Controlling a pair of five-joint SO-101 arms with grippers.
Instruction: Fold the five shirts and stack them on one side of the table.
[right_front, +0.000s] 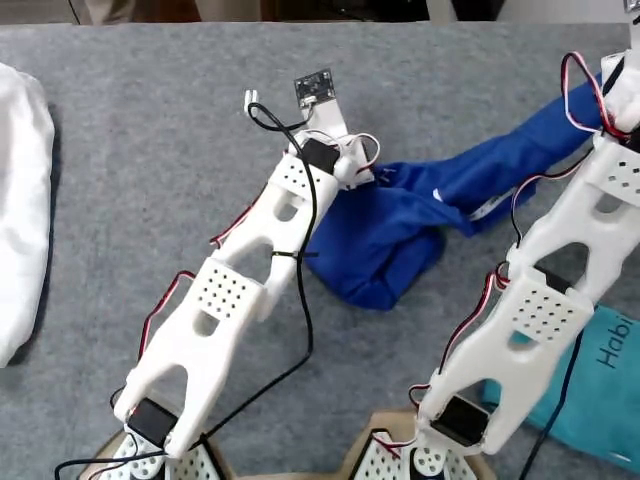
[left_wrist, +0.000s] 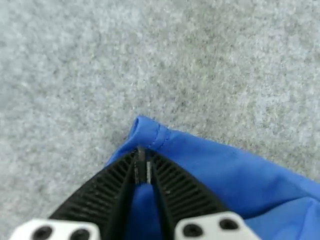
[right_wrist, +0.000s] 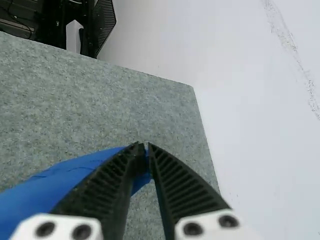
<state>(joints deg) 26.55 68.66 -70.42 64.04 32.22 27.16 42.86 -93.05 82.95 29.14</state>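
While left gripper (left_wrist: 142, 154) and right gripper (right_wrist: 143, 148) pinch blue shirt (right_front: 380, 250) (jaws closed), grey felt table (right_front: 150, 150), white backdrop (right_wrist: 250, 75).

My left arm (right_front: 225, 300) runs from its base at the near edge diagonally out over the middle of the table (right_front: 150, 150), wrist tipped down. My left jaws are pressed together on a hemmed corner of the blue shirt (left_wrist: 225, 175), low against the table. My right arm (right_front: 540, 300) stretches toward the far right. My right jaws pinch another edge of the same cloth, lifted clear of the table.
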